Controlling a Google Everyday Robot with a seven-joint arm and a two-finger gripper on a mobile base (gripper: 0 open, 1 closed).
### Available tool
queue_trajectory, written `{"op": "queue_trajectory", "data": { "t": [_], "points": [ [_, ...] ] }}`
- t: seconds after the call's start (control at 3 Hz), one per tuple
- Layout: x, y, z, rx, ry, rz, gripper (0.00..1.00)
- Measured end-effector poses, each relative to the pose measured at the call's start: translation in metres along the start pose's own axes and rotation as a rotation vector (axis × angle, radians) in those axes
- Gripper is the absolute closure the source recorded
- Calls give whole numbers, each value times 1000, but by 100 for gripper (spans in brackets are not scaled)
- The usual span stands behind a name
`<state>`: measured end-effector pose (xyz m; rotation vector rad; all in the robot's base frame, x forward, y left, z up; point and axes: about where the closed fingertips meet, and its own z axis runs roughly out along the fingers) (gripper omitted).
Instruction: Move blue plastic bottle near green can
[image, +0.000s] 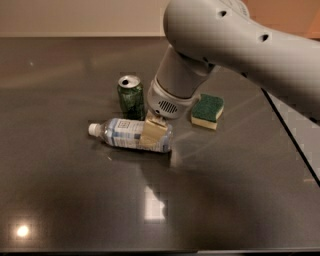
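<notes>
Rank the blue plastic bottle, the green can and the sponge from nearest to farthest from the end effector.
1. The blue plastic bottle, lying on its side, just under the end effector.
2. The green can, upright just behind, toward image left.
3. The sponge, off to image right.

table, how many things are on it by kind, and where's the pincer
bottle: 1
can: 1
sponge: 1
total: 3
The pincer is just over the lying bottle near its base, close to the can.
</notes>
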<state>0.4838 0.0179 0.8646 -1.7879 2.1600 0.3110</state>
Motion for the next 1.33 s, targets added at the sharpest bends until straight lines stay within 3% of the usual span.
{"op": "queue_trajectory", "data": {
  "t": [0.67,1.0,1.33],
  "points": [
    [-1,-14,6,18,-25,12,12],
    [-1,-12,5,19,-23,10,0],
    [-1,-12,5,19,-23,10,0]
  ]
}}
